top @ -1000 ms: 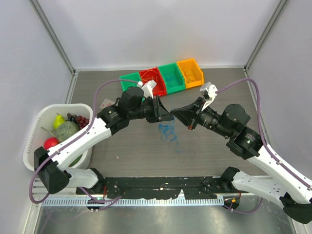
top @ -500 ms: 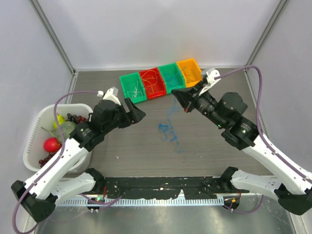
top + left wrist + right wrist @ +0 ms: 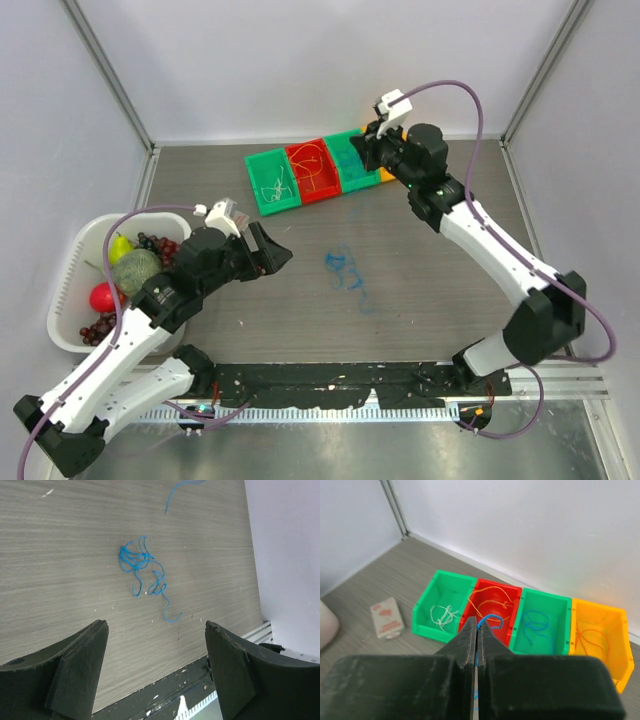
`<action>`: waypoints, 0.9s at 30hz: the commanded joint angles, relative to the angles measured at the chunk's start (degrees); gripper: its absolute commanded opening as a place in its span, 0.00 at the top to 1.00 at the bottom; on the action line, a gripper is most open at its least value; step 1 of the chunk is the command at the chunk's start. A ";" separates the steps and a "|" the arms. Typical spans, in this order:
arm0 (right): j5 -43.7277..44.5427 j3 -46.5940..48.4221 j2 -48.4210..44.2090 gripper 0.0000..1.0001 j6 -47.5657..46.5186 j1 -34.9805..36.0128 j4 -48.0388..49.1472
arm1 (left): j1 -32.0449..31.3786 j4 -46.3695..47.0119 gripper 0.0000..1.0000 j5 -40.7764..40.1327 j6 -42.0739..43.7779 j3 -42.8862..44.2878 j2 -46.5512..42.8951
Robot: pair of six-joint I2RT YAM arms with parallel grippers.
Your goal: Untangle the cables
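A small tangle of blue cable (image 3: 345, 270) lies on the table's middle, also seen in the left wrist view (image 3: 142, 565). My left gripper (image 3: 275, 250) hangs to its left, wide open and holding nothing (image 3: 155, 625). My right gripper (image 3: 362, 150) is up over the row of bins, shut on one blue cable strand (image 3: 490, 620) whose end curls out past the fingertips (image 3: 477, 622). Below it, the left green bin (image 3: 442, 587) holds a whitish cable. The red bin (image 3: 492, 592) holds orange cables and the second green bin (image 3: 542, 605) a blue one.
An orange-yellow bin (image 3: 597, 615) with orange cables ends the row on the right. A white basket (image 3: 75, 260) of fruit stands at the left table edge. A small packet (image 3: 387, 617) lies left of the bins. Walls close in the back and sides.
My left gripper has opened and drawn back to the left, away from the tangle. My right gripper has swung back over the bins, still shut on the blue strand.
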 commanded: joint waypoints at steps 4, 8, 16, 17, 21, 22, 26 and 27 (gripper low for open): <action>-5.87 11.32 10.38 0.99 -8.83 -3.68 4.59 | 0.14 1.96 0.16 1.91 0.44 -1.51 -3.07; -6.92 13.61 14.51 0.99 -9.37 -6.22 7.13 | 0.14 0.47 0.15 0.68 2.28 -0.72 -3.51; -10.00 21.78 26.56 0.99 -9.90 -9.30 10.13 | 0.14 0.99 0.15 1.12 3.60 0.34 -1.40; -10.08 22.92 28.48 0.99 -9.98 -9.39 9.78 | 0.14 1.17 0.15 1.21 3.69 0.25 -1.14; -11.67 21.63 31.40 0.99 -9.02 -10.18 10.21 | 0.14 1.61 0.15 1.56 3.87 0.34 -0.17; -11.84 21.18 31.66 0.99 -8.41 -10.36 11.26 | 0.06 1.78 0.15 1.56 3.87 0.34 0.09; -12.89 18.72 33.42 0.99 -6.13 -11.06 13.11 | 0.14 2.49 0.15 2.26 3.78 0.60 1.32; -13.16 18.45 33.86 0.99 -5.77 -11.33 13.29 | 0.14 2.58 0.15 2.26 3.78 0.69 1.67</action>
